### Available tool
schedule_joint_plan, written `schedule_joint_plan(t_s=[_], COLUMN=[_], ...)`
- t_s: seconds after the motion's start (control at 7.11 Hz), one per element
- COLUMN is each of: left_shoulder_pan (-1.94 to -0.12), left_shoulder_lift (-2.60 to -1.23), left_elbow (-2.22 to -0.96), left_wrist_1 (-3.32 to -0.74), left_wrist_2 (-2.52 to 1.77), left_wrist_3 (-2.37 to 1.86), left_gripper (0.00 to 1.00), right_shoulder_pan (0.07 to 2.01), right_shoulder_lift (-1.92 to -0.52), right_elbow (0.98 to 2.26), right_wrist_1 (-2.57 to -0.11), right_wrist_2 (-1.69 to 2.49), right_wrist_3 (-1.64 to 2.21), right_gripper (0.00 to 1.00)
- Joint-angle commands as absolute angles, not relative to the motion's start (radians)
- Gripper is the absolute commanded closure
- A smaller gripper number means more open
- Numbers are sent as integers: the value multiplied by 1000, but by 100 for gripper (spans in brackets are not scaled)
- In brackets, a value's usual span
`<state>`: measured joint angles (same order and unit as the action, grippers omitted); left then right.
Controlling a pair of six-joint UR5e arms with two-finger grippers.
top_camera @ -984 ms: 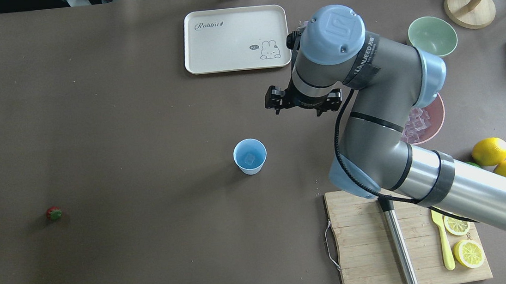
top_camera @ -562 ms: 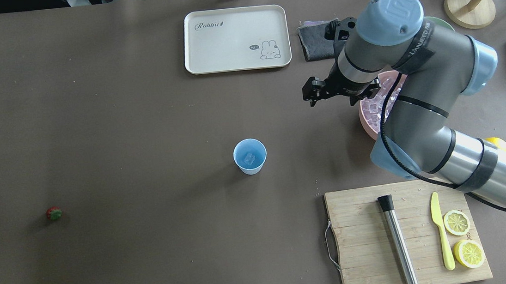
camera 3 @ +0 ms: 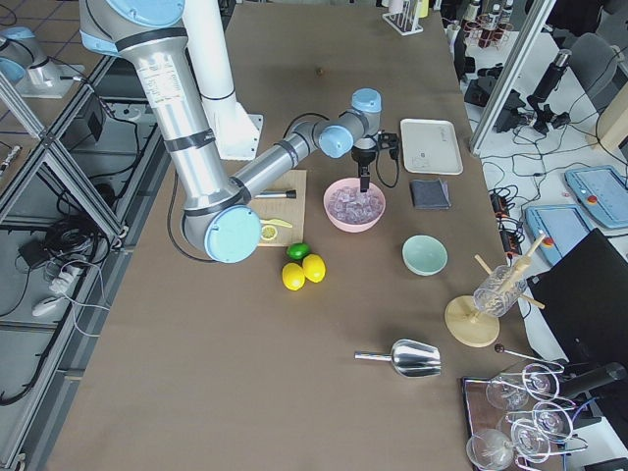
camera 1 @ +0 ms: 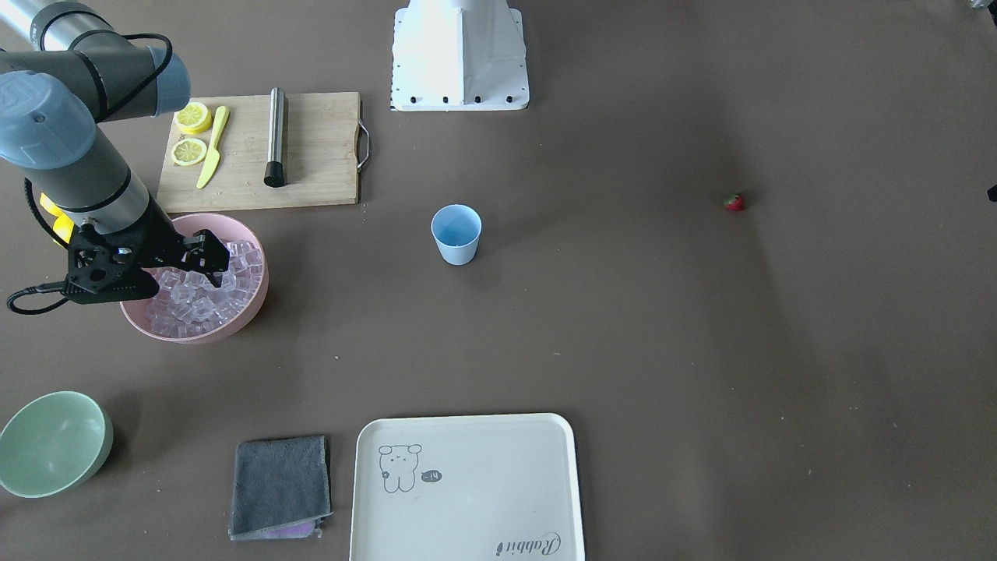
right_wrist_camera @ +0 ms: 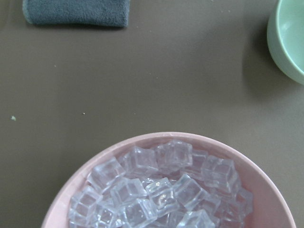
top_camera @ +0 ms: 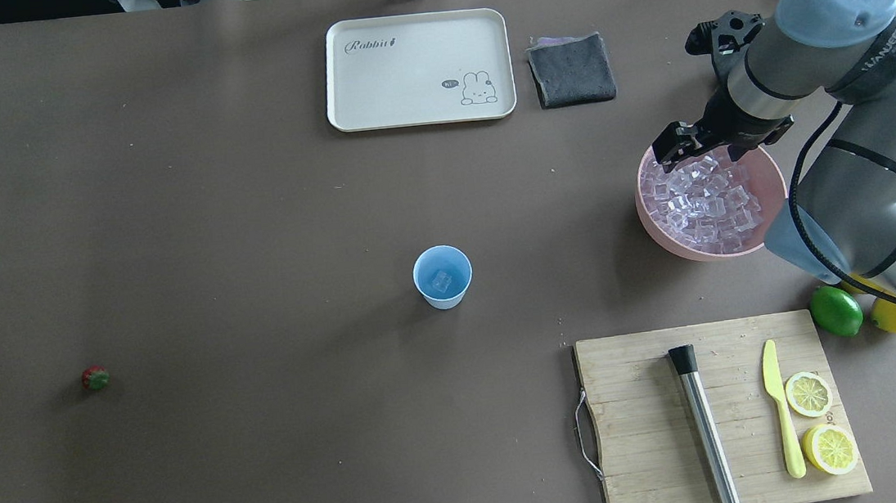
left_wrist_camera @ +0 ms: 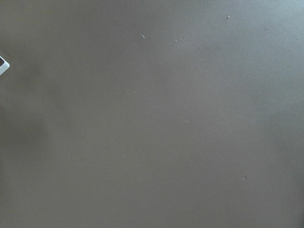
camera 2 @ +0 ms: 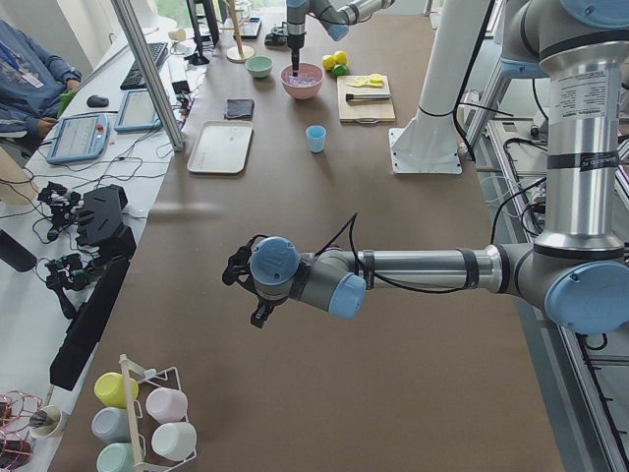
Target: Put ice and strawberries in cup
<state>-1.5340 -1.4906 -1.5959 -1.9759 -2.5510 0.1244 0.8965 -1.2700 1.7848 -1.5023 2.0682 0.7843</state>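
Note:
The pale-blue cup (top_camera: 442,277) stands upright mid-table with one ice cube (top_camera: 442,282) inside; it also shows in the front view (camera 1: 456,232). The ice (top_camera: 706,198) is heaped in a pink bowl (top_camera: 650,220) on the right. My right gripper (camera 1: 148,276) hovers over the far side of that bowl, open and empty. The right wrist view looks down on the ice (right_wrist_camera: 156,190). The strawberry (top_camera: 95,378) lies alone far left. My left gripper (camera 2: 241,285) shows only in the left side view, low over bare table; it is open.
A cream tray (top_camera: 418,69) and a grey cloth (top_camera: 570,69) lie at the far edge. A mint-green bowl (camera 1: 51,442) stands beyond the pink bowl. A wooden board (top_camera: 646,430) holds a metal tool, a yellow knife and lemon pieces. A lime (top_camera: 836,311) sits beside it.
My right arm swung rightwards from beside the cup to over the pink bowl of ice. The cup, its ice cube and the strawberry have not moved.

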Motion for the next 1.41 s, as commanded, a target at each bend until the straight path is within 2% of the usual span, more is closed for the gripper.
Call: schedule_joint_plan(t_s=[0.0, 0.14, 0.7, 0.98, 1.27], left_shoulder_pan=[-1534, -1534, -1534, -1534, -1534], left_shoulder_lift=[-1480, -1480, -1480, -1480, -1480], left_elbow=[-1595, -1597, -1595, -1595, -1597], left_wrist_1=[-1999, -1999, -1999, -1999, -2000], left_wrist_2=[-2551, -2553, -2551, -2551, -2551], left_wrist_3=[123, 123, 123, 123, 123], left_gripper=[1, 1, 1, 1, 1], right_shoulder_pan=[899, 899, 859, 856, 874], right_shoulder_lift=[-1333, -1344, -1330, -1328, -1331], right_elbow=[1784, 1773, 1756, 1750, 1743], right_wrist_1=[-1426, -1402, -1397, -1399, -1401], right_wrist_2=[2068, 2066, 2059, 2060, 2068], right_wrist_3=[787, 788, 801, 670, 582], right_gripper=[25, 37, 39, 54, 54])
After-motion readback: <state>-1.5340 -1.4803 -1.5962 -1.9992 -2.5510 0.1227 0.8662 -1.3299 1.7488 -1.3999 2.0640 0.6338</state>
